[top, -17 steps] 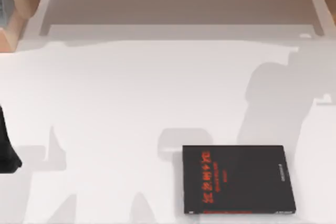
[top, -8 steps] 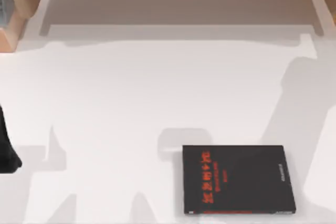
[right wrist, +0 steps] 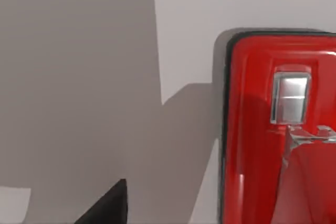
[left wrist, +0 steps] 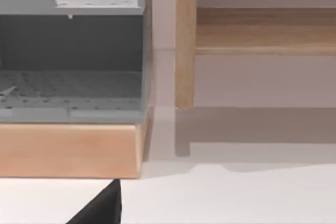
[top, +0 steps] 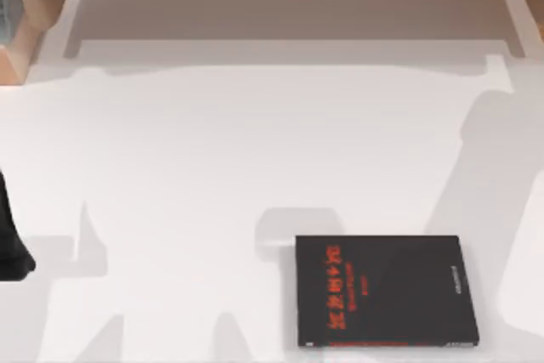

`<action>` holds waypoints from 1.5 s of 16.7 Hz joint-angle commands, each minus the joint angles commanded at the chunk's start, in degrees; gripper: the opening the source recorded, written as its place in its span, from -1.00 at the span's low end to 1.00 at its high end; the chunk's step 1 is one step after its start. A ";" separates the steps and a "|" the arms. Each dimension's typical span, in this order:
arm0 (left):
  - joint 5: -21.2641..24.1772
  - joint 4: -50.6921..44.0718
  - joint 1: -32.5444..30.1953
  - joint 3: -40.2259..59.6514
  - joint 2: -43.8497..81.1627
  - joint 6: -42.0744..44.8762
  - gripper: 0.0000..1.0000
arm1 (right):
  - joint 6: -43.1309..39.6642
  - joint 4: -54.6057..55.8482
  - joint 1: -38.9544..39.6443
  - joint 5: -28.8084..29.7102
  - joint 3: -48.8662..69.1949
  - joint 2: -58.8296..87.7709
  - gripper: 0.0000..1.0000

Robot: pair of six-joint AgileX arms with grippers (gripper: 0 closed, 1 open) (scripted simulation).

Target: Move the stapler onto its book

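Pale white bench [top: 212, 150] carries the thin black book with red lettering [top: 382, 291] at its near edge, while the glossy red stapler [right wrist: 273, 129] looms under the right wrist camera, claw state untellable, so a blind, off-centre grasp might nudge it away.

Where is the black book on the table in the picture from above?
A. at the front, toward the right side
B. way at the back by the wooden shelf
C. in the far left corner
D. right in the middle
A: in the top view the book lies flat near the front edge of the white table, right of the middle.
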 joint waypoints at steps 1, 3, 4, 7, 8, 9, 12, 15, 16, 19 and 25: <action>0.00 0.00 0.00 0.00 0.00 0.00 1.00 | 0.00 0.00 0.00 0.00 0.00 0.00 0.55; 0.00 0.00 0.00 0.00 0.00 0.00 1.00 | 0.00 0.00 0.00 0.00 0.00 0.00 0.25; 0.00 0.00 0.00 0.00 0.00 0.00 1.00 | 0.00 0.00 0.00 0.00 0.00 0.00 0.10; 0.00 0.00 0.00 0.00 0.00 0.00 1.00 | 0.00 0.00 0.00 0.00 0.00 0.00 -0.36; 0.00 0.00 0.00 0.00 0.00 0.00 1.00 | 0.00 0.00 0.00 0.00 0.00 0.00 -0.51; 0.00 0.00 0.00 0.00 0.00 0.00 1.00 | 0.00 0.00 0.00 0.00 0.00 0.00 -0.66; 0.00 0.00 0.00 0.00 0.00 0.00 1.00 | 0.00 0.00 0.00 0.00 0.00 0.00 -1.00; 0.00 0.00 0.00 0.00 0.00 0.00 1.00 | 0.00 0.00 0.00 0.00 0.00 0.00 -1.00; 0.00 0.00 0.00 0.00 0.00 0.00 1.00 | 0.00 0.00 0.00 0.00 0.00 0.00 -1.00; 0.00 0.00 0.00 0.00 0.00 0.00 1.00 | 0.00 0.00 0.00 0.00 0.00 0.00 -1.00; 0.00 0.00 0.00 0.00 0.00 0.00 1.00 | 1.66 -0.32 -0.69 0.16 -2.55 -4.26 -1.00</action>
